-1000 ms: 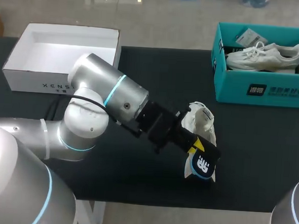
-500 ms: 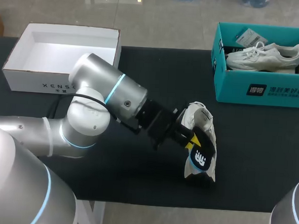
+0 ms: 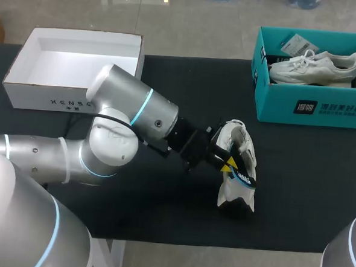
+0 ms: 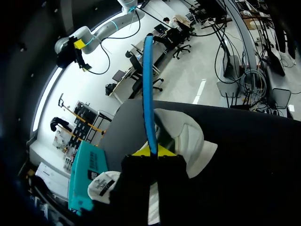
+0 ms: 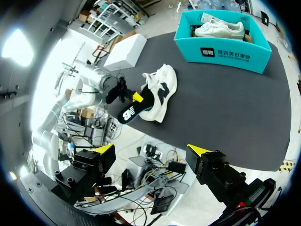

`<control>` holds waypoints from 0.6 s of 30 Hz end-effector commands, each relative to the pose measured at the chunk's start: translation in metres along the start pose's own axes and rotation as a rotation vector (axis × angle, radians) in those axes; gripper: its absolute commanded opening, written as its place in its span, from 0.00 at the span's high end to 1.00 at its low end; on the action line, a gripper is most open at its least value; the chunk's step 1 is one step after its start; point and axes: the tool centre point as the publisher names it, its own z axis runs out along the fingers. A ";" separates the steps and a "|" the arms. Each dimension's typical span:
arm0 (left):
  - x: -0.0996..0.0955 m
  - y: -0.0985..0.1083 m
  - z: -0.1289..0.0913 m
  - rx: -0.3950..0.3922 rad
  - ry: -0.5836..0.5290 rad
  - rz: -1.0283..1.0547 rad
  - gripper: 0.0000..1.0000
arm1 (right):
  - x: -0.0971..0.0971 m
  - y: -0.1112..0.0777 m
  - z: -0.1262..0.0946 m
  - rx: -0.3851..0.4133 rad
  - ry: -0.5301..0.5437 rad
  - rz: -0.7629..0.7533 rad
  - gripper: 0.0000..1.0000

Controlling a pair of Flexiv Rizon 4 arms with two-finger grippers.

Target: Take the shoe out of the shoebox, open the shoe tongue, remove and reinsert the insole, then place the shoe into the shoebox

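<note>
So there are two boxes on the matte black table. A white cardboard shoebox sits around 10 o'clock with its lid off and its bare white floor showing. A teal shoebox sits at 2 o'clock with a white lace-up sneaker lying on its side in it, and I can't tell if there's a second one behind. A paper tag leans at that box's back wall. The actual shoe is out on the table, roughly 4 o'clock from the middle and well apart from both boxes, lying along the 12-to-6 line. The left gripper comes at it from the shoe's 9 o'clock side with its fingers pinched on the insole, one yellow tip on each face. From the left wrist view the insole is edge-on and runs straight ahead from between the tips, with the shoe just beyond it. Its far end overlaps the shoe, but I can't tell if it's inside. The right gripper hangs above the table's right part, fingers spread wide, well apart from the shoe. The insole is thin and flat, black with white print and a blue rim. The shoe is white with a puffy tongue, white laces and a dark mark on its side.
</note>
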 end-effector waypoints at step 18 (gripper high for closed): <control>0.002 -0.015 -0.007 -0.036 -0.015 0.010 0.62 | 0.002 -0.009 0.000 -0.088 -0.006 0.002 0.00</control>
